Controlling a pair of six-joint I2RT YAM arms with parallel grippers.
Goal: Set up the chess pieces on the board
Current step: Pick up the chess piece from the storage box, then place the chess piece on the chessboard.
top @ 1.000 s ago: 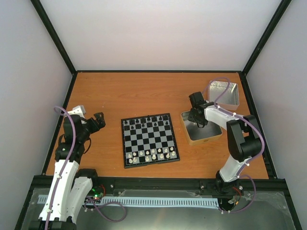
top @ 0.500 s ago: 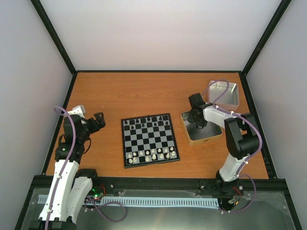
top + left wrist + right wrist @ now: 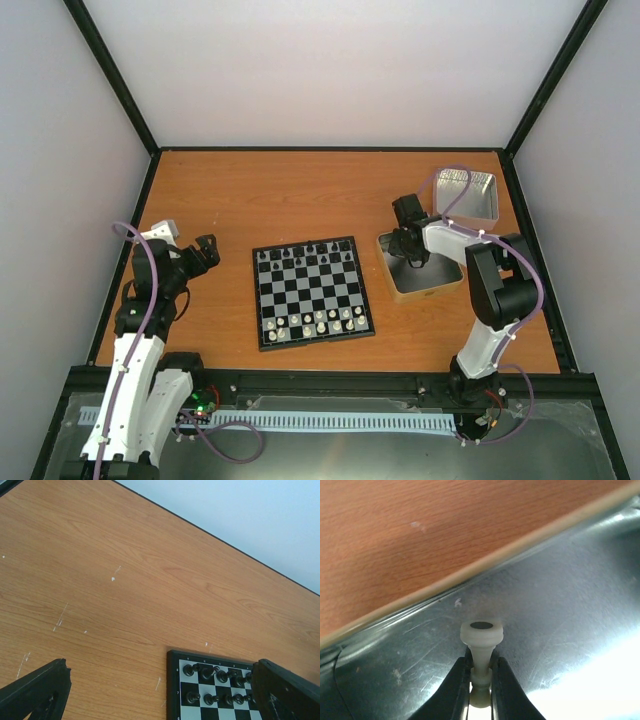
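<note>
The board (image 3: 313,292) lies mid-table, black figures (image 3: 305,257) on its far rows and cream-white chess pieces (image 3: 316,321) on its near rows. My right gripper (image 3: 409,254) reaches down into the square tin (image 3: 446,283) right of the board. In the right wrist view that gripper (image 3: 481,679) is shut on the thin stem of a cream-white chess piece (image 3: 481,634), whose round base points up toward the camera over the tin's floor (image 3: 560,620). My left gripper (image 3: 207,250) hovers open left of the board; the left wrist view shows its wide-apart fingers (image 3: 37,692) holding nothing.
A second silver tin (image 3: 470,194) sits at the back right, near the table's corner. The held piece is close to the tin's rim (image 3: 445,582). The left wrist view shows the board's far-left corner (image 3: 173,656) with black figures (image 3: 210,672) and bare wood around it.
The right gripper's fingers have shut on the cream-white piece inside the tin. The right arm shifted only slightly. The left arm has not moved.
</note>
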